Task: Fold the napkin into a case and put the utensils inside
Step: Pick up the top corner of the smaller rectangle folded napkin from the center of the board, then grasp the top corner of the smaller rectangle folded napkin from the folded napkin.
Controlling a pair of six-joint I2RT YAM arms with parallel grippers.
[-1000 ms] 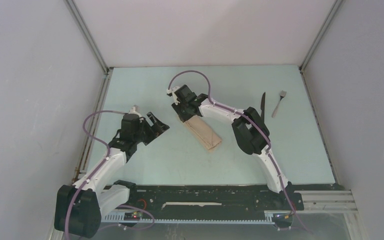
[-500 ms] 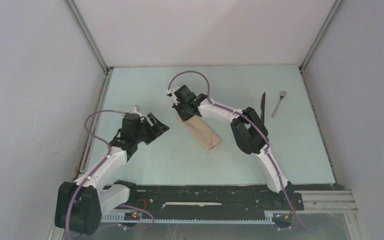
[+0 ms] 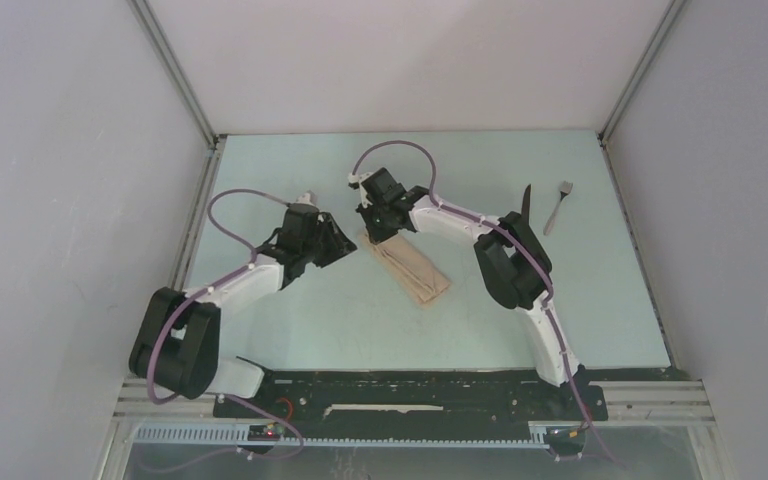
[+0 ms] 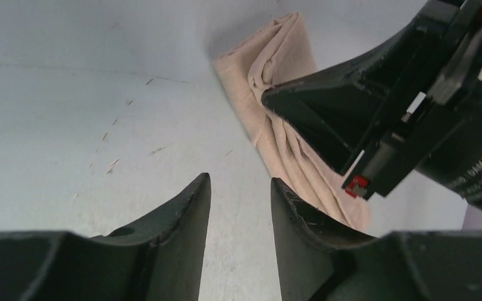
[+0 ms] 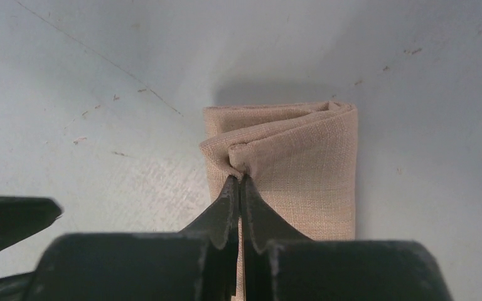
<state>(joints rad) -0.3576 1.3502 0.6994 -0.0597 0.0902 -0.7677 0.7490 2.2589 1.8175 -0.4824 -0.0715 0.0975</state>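
Top view: left gripper (image 3: 344, 238) has swung in just left of the case (image 3: 412, 272). Knife (image 3: 526, 208) and fork (image 3: 558, 208) lie well right of it.
Left wrist: jaws narrowed but apart, empty.
Right wrist: right gripper (image 5: 240, 179) has clamped on the case's top fold, probably to open the pocket.

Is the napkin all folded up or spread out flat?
Folded. The napkin is a narrow oblong, and the right wrist view shows stacked layers at its end, where the right gripper pinches a fold.

We are seeing bright, diffuse light from above; the napkin (image 5: 301, 163) is casting a soft shadow on the table (image 5: 100, 94), whose surface is shining faintly.
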